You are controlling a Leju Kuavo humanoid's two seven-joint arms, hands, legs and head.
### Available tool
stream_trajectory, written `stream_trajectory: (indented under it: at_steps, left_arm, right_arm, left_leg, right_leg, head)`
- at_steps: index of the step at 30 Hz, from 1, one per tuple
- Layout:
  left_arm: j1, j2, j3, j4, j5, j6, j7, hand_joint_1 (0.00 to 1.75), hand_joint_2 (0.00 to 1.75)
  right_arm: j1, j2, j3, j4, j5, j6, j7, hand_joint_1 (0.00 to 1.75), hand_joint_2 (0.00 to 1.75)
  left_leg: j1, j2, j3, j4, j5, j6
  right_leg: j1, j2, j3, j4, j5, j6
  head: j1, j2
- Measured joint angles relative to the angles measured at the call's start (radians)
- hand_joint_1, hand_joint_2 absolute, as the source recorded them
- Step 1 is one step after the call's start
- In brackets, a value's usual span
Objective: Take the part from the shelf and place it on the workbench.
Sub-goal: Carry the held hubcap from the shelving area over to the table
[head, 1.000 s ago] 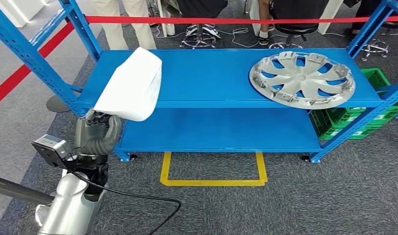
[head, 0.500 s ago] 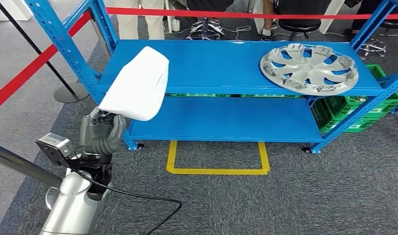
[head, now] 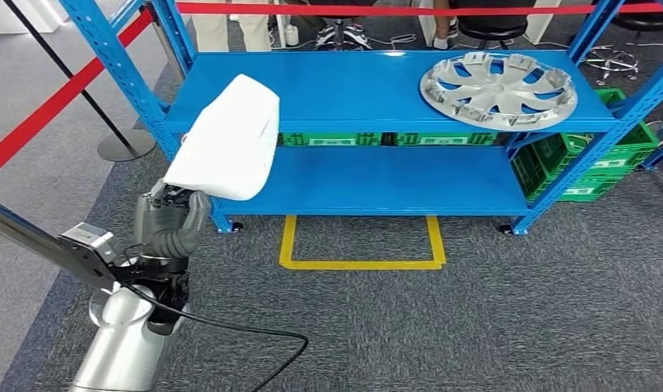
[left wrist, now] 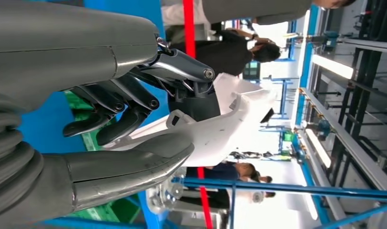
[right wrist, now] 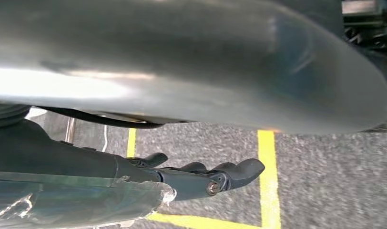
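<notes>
Your left hand is gripping a white moulded part, thumb on one side and darker fingers curled against the other, so the part is standing up above the hand and tilting away from you. It is off the shelf, held in the air in front of the blue shelf at its left end. Your right hand is hanging over grey carpet, its fingers lying loosely out and a little apart, holding nothing; yellow floor tape is running just beyond its fingertips. Past the left hand, a yellow taped rectangle is lying on the floor before the shelf. Farther off and well to the right of the held part, a silver wheel cover is resting on the top shelf board. Green crates are sitting behind the lower board.
</notes>
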Motion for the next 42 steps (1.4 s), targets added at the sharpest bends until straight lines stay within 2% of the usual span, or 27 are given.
stream_trajectory:
  at_steps: [2, 3, 5, 6, 8, 10, 11, 12, 13, 15, 16, 17, 19, 20, 22, 24, 25, 26, 27, 29, 31, 33, 35, 37, 39, 41, 42]
  left_arm:
    - [-0.004, -0.007, -0.004, 0.004, -0.001, 0.004, 0.0, 1.75, 1.75]
    - [-0.005, -0.009, -0.006, 0.007, -0.002, 0.007, 0.0, 1.75, 1.75]
    - [-0.006, -0.011, -0.009, 0.014, -0.005, 0.012, 0.001, 1.75, 1.75]
    - [-0.007, -0.012, -0.011, 0.017, -0.005, 0.015, 0.003, 1.75, 1.75]
    - [-0.007, -0.015, -0.015, 0.021, -0.005, 0.02, 0.007, 1.75, 1.75]
    - [-0.003, -0.016, -0.017, 0.025, -0.004, 0.026, 0.012, 1.75, 1.75]
    - [-0.001, -0.016, -0.018, 0.027, -0.005, 0.03, 0.016, 1.75, 1.75]
    - [0.002, -0.016, -0.019, 0.028, -0.005, 0.035, 0.02, 1.75, 1.75]
    - [0.004, -0.016, -0.02, 0.03, -0.008, 0.042, 0.024, 1.75, 1.75]
    - [0.006, -0.016, -0.021, 0.03, -0.02, 0.067, 0.034, 1.75, 1.75]
    - [0.006, -0.016, -0.021, 0.03, -0.028, 0.085, 0.039, 1.75, 1.75]
    - [0.007, -0.016, -0.02, 0.03, -0.036, 0.105, 0.044, 1.75, 1.75]
    - [0.007, -0.017, -0.019, 0.031, -0.046, 0.143, 0.059, 1.75, 1.75]
    - [0.006, -0.018, -0.019, 0.031, -0.048, 0.159, 0.068, 1.75, 1.75]
    - [0.005, -0.02, -0.017, 0.032, -0.05, 0.189, 0.083, 1.75, 1.75]
    - [0.004, -0.02, -0.014, 0.037, -0.055, 0.225, 0.101, 1.75, 1.75]
    - [0.004, -0.021, -0.012, 0.042, -0.056, 0.239, 0.11, 1.75, 1.75]
    - [0.003, -0.022, -0.012, 0.046, -0.055, 0.247, 0.115, 1.75, 1.75]
    - [0.002, -0.023, -0.012, 0.051, -0.048, 0.25, 0.119, 1.75, 1.75]
    - [-0.004, -0.025, -0.013, 0.058, -0.024, 0.245, 0.122, 1.75, 1.75]
    - [-0.013, -0.025, -0.016, 0.064, -0.007, 0.24, 0.124, 1.75, 1.75]
    - [-0.018, -0.026, -0.019, 0.07, -0.004, 0.234, 0.128, 1.75, 1.75]
    - [-0.024, -0.026, -0.024, 0.076, -0.006, 0.228, 0.132, 1.75, 1.75]
    - [-0.032, -0.026, -0.028, 0.082, -0.018, 0.237, 0.135, 1.75, 1.75]
    - [-0.035, -0.026, -0.028, 0.088, -0.036, 0.259, 0.136, 1.75, 1.75]
    - [-0.037, -0.024, -0.026, 0.095, -0.043, 0.27, 0.14, 1.75, 1.75]
    - [-0.039, -0.024, -0.026, 0.099, -0.041, 0.267, 0.144, 1.75, 1.75]
  right_arm:
    - [-0.003, 0.001, -0.007, 0.0, -0.004, -0.003, -0.002, 0.0, 0.0]
    - [-0.003, 0.002, -0.009, -0.001, -0.005, -0.006, -0.001, 0.0, 0.0]
    - [0.0, 0.003, -0.012, -0.001, -0.004, -0.012, 0.003, 0.0, 0.0]
    - [0.002, 0.003, -0.013, -0.001, -0.004, -0.016, 0.005, 0.0, 0.0]
    - [0.004, 0.003, -0.018, -0.001, -0.001, -0.017, 0.004, 0.0, 0.0]
    - [0.006, 0.001, -0.023, -0.001, 0.002, -0.002, -0.003, 0.0, 0.0]
    - [0.007, 0.0, -0.024, -0.001, 0.003, 0.006, -0.007, 0.0, 0.0]
    - [0.009, -0.002, -0.025, -0.001, 0.004, 0.011, -0.01, 0.0, 0.0]
    - [0.01, -0.004, -0.026, -0.001, 0.006, 0.013, -0.011, 0.0, 0.0]
    - [0.011, -0.007, -0.027, -0.001, 0.01, 0.011, -0.012, 0.0, 0.0]
    - [0.011, -0.008, -0.028, -0.001, 0.012, 0.008, -0.012, 0.0, 0.0]
    - [0.01, -0.008, -0.029, -0.001, 0.014, 0.005, -0.012, 0.0, 0.0]
    - [0.012, -0.008, -0.032, -0.001, 0.017, -0.004, -0.011, 0.0, 0.0]
    - [0.014, -0.008, -0.033, -0.001, 0.017, -0.008, -0.01, 0.0, 0.0]
    - [0.015, -0.008, -0.035, -0.001, 0.017, -0.019, -0.009, 0.0, 0.0]
    - [0.013, -0.007, -0.037, -0.001, 0.015, -0.041, -0.006, 0.0, 0.0]
    - [0.011, -0.005, -0.038, -0.001, 0.014, -0.055, -0.004, 0.0, 0.0]
    - [0.011, -0.003, -0.04, -0.001, 0.013, -0.065, -0.002, 0.0, 0.0]
    - [0.011, -0.001, -0.041, -0.001, 0.013, -0.072, -0.001, 0.0, 0.0]
    - [0.01, 0.002, -0.043, -0.001, 0.013, -0.077, -0.001, 0.0, 0.0]
    - [0.006, 0.003, -0.047, -0.001, 0.013, -0.079, -0.001, 0.0, 0.0]
    - [0.004, 0.004, -0.051, -0.001, 0.014, -0.08, -0.002, 0.0, 0.0]
    - [0.008, 0.004, -0.053, -0.001, 0.016, -0.08, -0.002, 0.0, 0.0]
    - [0.011, 0.005, -0.056, -0.001, 0.018, -0.083, -0.001, 0.0, 0.0]
    - [0.009, 0.006, -0.058, -0.001, 0.019, -0.086, 0.001, 0.0, 0.0]
    - [0.007, 0.008, -0.058, -0.001, 0.02, -0.089, 0.002, 0.0, 0.0]
    - [0.007, 0.008, -0.058, -0.001, 0.02, -0.089, 0.0, 0.0, 0.0]
  left_leg:
    - [0.002, -0.027, 0.089, -0.125, -0.04, 0.011]
    - [0.001, -0.029, 0.108, -0.156, -0.055, 0.018]
    - [-0.001, -0.01, 0.105, -0.16, -0.054, 0.036]
    - [-0.001, 0.001, 0.102, -0.16, -0.048, 0.045]
    - [-0.002, 0.021, 0.092, -0.16, -0.036, 0.057]
    - [-0.005, 0.04, 0.078, -0.16, -0.025, 0.061]
    - [-0.006, 0.051, 0.073, -0.16, -0.021, 0.06]
    - [-0.007, 0.062, 0.069, -0.159, -0.018, 0.059]
    - [-0.008, 0.072, 0.067, -0.159, -0.016, 0.058]
    - [-0.01, 0.09, 0.067, -0.159, -0.015, 0.053]
    - [-0.013, 0.098, 0.066, -0.158, -0.015, 0.049]
    - [-0.015, 0.105, 0.065, -0.157, -0.014, 0.044]
    - [-0.016, 0.12, 0.063, -0.156, -0.011, 0.033]
    - [-0.014, 0.118, 0.062, -0.155, -0.014, 0.026]
    - [-0.012, 0.086, 0.044, -0.115, -0.046, 0.014]
    - [-0.01, 0.045, -0.017, 0.01, -0.113, 0.009]
    - [-0.01, 0.036, -0.054, 0.082, -0.142, 0.008]
    - [-0.01, 0.033, -0.081, 0.131, -0.153, 0.009]
    - [-0.01, 0.031, -0.091, 0.145, -0.144, 0.01]
    - [-0.009, 0.02, -0.053, 0.057, -0.075, 0.014]
    - [-0.002, -0.03, 0.009, -0.077, -0.017, 0.017]
    - [0.001, -0.063, 0.032, -0.137, -0.006, 0.024]
    - [0.001, -0.042, 0.031, -0.141, -0.003, 0.037]
    - [0.003, -0.016, 0.031, -0.144, 0.003, 0.05]
    - [0.0, 0.013, 0.031, -0.144, 0.003, 0.057]
    - [-0.004, 0.045, 0.031, -0.144, 0.002, 0.059]
    - [-0.005, 0.06, 0.032, -0.144, 0.001, 0.059]
  right_leg:
    - [0.001, 0.012, -0.019, 0.01, 0.019, 0.011]
    - [0.001, 0.02, -0.025, 0.012, 0.028, 0.017]
    - [-0.003, 0.029, -0.036, 0.013, 0.039, 0.028]
    - [-0.005, 0.024, -0.046, 0.029, 0.026, 0.033]
    - [-0.006, 0.004, -0.089, 0.131, -0.041, 0.04]
    - [-0.007, -0.005, -0.138, 0.271, -0.113, 0.046]
    - [-0.007, -0.006, -0.143, 0.309, -0.128, 0.047]
    - [-0.007, -0.008, -0.127, 0.304, -0.125, 0.047]
    - [-0.006, -0.013, -0.089, 0.259, -0.108, 0.045]
    - [-0.001, -0.045, 0.012, 0.115, -0.07, 0.037]
    - [0.002, -0.059, 0.045, 0.061, -0.06, 0.032]
    - [0.006, -0.067, 0.061, 0.031, -0.057, 0.026]
    - [0.009, -0.054, 0.056, 0.025, -0.056, 0.014]
    - [0.008, -0.045, 0.053, 0.023, -0.053, 0.008]
    - [0.004, -0.027, 0.051, 0.018, -0.046, -0.004]
    - [0.002, -0.007, 0.044, 0.016, -0.039, -0.012]
    - [0.001, 0.005, 0.039, 0.016, -0.036, -0.015]
    - [0.002, 0.018, 0.035, 0.016, -0.033, -0.015]
    - [0.001, 0.032, 0.032, 0.016, -0.03, -0.015]
    - [0.0, 0.061, 0.028, 0.017, -0.024, -0.01]
    - [0.002, 0.088, 0.021, 0.021, -0.019, -0.001]
    - [0.001, 0.111, 0.007, 0.022, -0.011, 0.011]
    - [-0.002, 0.127, -0.004, 0.019, -0.003, 0.023]
    - [0.001, 0.085, -0.025, 0.05, -0.024, 0.033]
    - [0.002, 0.016, -0.079, 0.167, -0.091, 0.042]
    - [-0.002, -0.008, -0.137, 0.3, -0.147, 0.048]
    - [-0.003, -0.011, -0.143, 0.322, -0.149, 0.048]
  head:
    - [0.0, 0.0]
    - [0.0, 0.0]
    - [0.001, 0.0]
    - [0.004, 0.0]
    - [0.011, 0.0]
    - [0.014, 0.0]
    - [0.014, 0.0]
    - [0.014, 0.0]
    - [0.014, 0.0]
    - [0.015, 0.0]
    - [0.014, 0.0]
    - [0.014, 0.0]
    - [0.013, 0.0]
    - [0.013, 0.0]
    - [0.01, 0.0]
    - [0.006, 0.0]
    - [0.005, 0.0]
    - [0.005, 0.0]
    - [0.005, 0.0]
    - [0.004, 0.0]
    - [0.005, 0.0]
    - [0.004, 0.0]
    - [0.004, 0.0]
    - [0.013, 0.0]
    - [0.025, 0.0]
    - [0.026, 0.0]
    - [0.027, 0.0]
